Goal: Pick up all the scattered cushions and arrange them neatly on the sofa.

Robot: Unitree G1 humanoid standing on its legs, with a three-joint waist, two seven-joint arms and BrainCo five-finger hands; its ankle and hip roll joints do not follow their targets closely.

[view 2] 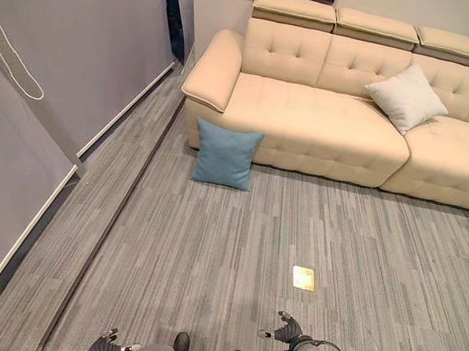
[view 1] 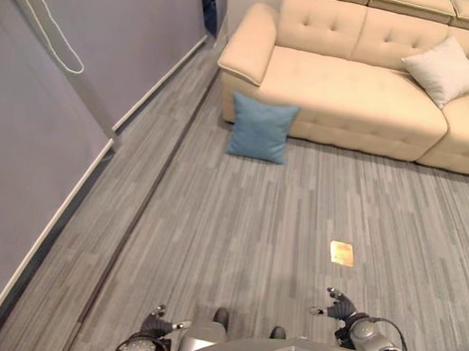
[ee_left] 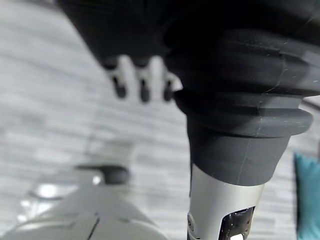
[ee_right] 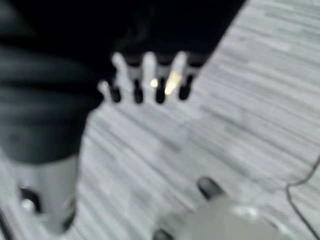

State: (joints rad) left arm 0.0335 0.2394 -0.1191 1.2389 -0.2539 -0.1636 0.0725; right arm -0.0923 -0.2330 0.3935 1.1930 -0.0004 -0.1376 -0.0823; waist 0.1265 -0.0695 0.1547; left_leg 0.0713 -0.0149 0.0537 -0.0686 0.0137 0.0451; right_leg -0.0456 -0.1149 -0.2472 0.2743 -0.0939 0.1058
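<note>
Left edge of the head views: a grey wall (view 1: 32, 133) with a white skirting board runs diagonally from lower left to upper centre. A white beaded cord (view 1: 46, 24) loops down against it in the upper left corner.

Lower left, bottom edge: the left hand (view 1: 158, 319) hangs well above the grey plank floor (view 1: 240, 223). In the left wrist view its fingers (ee_left: 142, 85) are straight and apart, holding nothing, only floor past them.

Centre, upper half: a blue cushion (view 1: 260, 128) stands on edge on the floor, leaning against the front of the sofa (view 1: 341, 87) just below its left armrest. The same cushion shows as a teal sliver at the right edge of the left wrist view.

Right of centre, lower half: a small brass floor plate (view 1: 341, 253) is set in the planks, well apart from the blue cushion.

Lower right, bottom edge: the right hand (view 1: 339, 307) is raised well above the floor. In the right wrist view its fingers (ee_right: 150, 75) are spread and straight, empty, with the brass plate visible past them.

Upper right: the beige tufted sofa spans the top of the frame. A white cushion (view 1: 444, 70) rests tilted on its seat against the backrest, near the right edge.
</note>
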